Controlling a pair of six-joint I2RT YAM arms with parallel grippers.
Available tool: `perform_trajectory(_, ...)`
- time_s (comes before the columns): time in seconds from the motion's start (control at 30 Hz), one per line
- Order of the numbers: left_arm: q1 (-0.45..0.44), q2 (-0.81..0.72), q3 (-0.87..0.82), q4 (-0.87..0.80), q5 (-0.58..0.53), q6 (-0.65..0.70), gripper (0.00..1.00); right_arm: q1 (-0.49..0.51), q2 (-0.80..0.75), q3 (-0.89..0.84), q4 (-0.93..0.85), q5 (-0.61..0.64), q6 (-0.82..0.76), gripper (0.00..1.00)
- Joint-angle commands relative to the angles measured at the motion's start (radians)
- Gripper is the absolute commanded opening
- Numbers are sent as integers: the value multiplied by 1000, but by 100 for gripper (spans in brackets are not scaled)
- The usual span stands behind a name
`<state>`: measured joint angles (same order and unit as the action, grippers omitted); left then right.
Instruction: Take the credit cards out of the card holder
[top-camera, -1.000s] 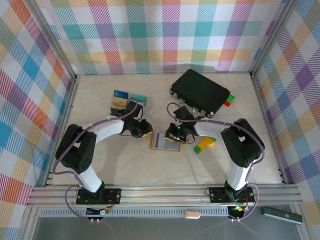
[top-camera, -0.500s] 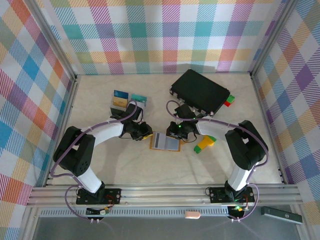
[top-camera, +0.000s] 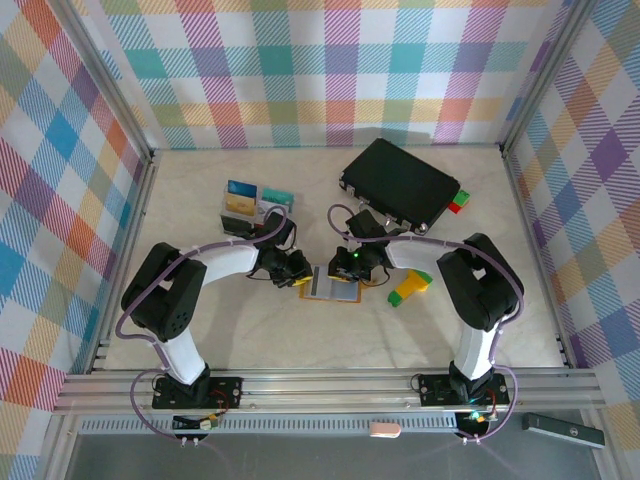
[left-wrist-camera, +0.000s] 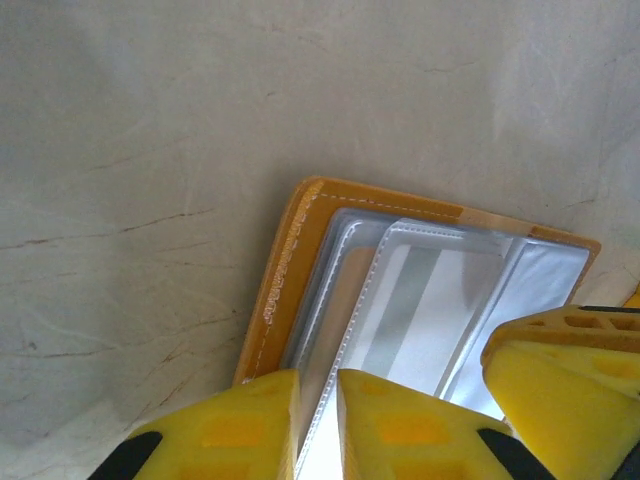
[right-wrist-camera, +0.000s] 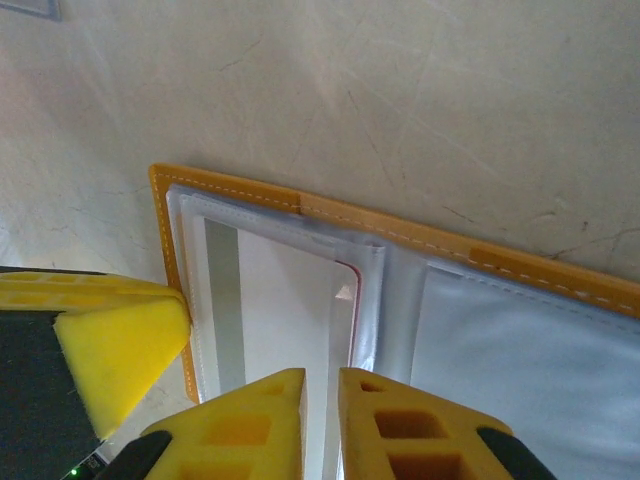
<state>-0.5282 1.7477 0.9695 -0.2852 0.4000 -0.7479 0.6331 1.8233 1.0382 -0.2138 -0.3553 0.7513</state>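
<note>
The orange-tan card holder (top-camera: 334, 284) lies open mid-table, its clear sleeves facing up. A white credit card (right-wrist-camera: 285, 300) with a grey stripe and a red edge sits inside one sleeve. My left gripper (top-camera: 300, 273) is at the holder's left edge, with its jaws narrowed onto the stitched edge of a clear sleeve (left-wrist-camera: 350, 330). My right gripper (top-camera: 347, 268) is at the holder's far edge, part open around a raised sleeve leaf (right-wrist-camera: 322, 420) that holds the white card. Loose credit cards lie at the back left, one blue-and-yellow (top-camera: 240, 197) and one teal (top-camera: 278, 197).
A large black case (top-camera: 400, 184) lies at the back right, with a small red-and-green block (top-camera: 457, 202) at its far corner. A green-and-yellow block (top-camera: 410, 288) sits just right of the holder. Both grippers' fingers nearly meet over the holder.
My left gripper has moved right and nearer, onto the holder's left edge, and its jaws have narrowed. The right gripper has hardly moved.
</note>
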Motion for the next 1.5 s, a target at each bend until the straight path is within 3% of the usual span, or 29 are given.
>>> perform_trajectory(0.0, -9, 29, 7, -29, -22, -18, 16, -4, 14, 3, 18, -19, 5, 17)
perform_trajectory(0.3, -9, 41, -12, -64, -72, -27, 10, -6, 7, -30, -1, 22, 12, 16)
perform_trajectory(0.73, -13, 22, -8, -73, -54, -29, 6, -7, 29, -83, 137, -62, 52, 14)
perform_trajectory(0.93, -12, -85, 20, -175, -213, 4, 8, -10, -4, -95, 135, -29, 37, 16)
perform_trajectory(1.2, -23, -75, 21, -62, -82, -2, 10, -13, -59, -145, 189, -39, 67, 18)
perform_trajectory(1.47, -33, 12, 40, -52, -40, 0, 10, -13, -15, -149, 277, -113, 126, 18)
